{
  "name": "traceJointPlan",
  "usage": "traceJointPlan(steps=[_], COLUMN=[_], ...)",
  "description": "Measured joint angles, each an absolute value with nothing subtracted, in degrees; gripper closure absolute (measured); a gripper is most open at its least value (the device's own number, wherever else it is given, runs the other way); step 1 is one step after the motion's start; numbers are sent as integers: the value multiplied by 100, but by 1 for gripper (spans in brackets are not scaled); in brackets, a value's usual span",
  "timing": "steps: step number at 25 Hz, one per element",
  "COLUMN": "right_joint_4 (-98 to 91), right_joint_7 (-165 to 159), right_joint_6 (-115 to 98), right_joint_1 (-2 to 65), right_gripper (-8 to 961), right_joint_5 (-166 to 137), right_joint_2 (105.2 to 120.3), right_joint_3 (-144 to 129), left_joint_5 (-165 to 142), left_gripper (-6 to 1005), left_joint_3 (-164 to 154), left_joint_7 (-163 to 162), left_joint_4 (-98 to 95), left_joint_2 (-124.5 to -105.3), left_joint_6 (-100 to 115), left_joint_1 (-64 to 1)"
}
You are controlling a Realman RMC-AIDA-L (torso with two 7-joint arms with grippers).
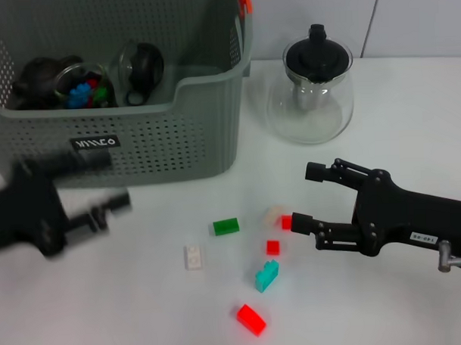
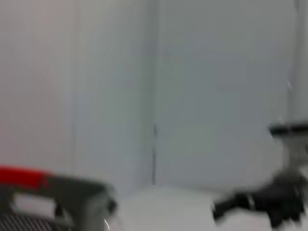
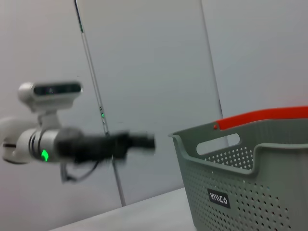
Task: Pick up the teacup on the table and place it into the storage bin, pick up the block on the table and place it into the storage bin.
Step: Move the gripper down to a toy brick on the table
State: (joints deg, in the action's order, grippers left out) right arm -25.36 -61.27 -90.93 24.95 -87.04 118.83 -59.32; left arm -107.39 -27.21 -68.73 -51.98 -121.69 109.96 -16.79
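Grey storage bin (image 1: 176,136) with teacups (image 1: 140,70)

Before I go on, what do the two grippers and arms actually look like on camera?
The right gripper is matte black, with two slim linkage fingers on a blocky black body that carries a small white label with dark characters; a silver fitting sits at its wrist. The left gripper is also black, motion-blurred. The right wrist view shows the left arm's white wrist with a green light and a white camera bar.

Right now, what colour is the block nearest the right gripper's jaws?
Red: the small block beside the right gripper, best seen in the head view.
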Motion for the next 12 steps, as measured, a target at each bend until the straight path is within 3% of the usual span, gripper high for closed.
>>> traceJointPlan(steps=[5,12], right_joint_4=[-2531,-2522], right_joint_7=[-6145,-6151], right_joint_6=[-9067,-9061], right_joint_1=[2496,2495], right_gripper=[9,8], right_joint_5=[-8703,-8702], right_joint_2=[11883,11883], right_joint_3=[-5932,-5933], left_joint_5=[-11665,-11973], left_gripper=[430,430], left_joint_3=[-3009,-3275], left_joint_7=[-6030,-4969], left_joint_4=[-4776,-3486], left_joint_2=[-12416,-12418], left_joint_6=[10613,9733], left_joint_1=[-1624,-1804])
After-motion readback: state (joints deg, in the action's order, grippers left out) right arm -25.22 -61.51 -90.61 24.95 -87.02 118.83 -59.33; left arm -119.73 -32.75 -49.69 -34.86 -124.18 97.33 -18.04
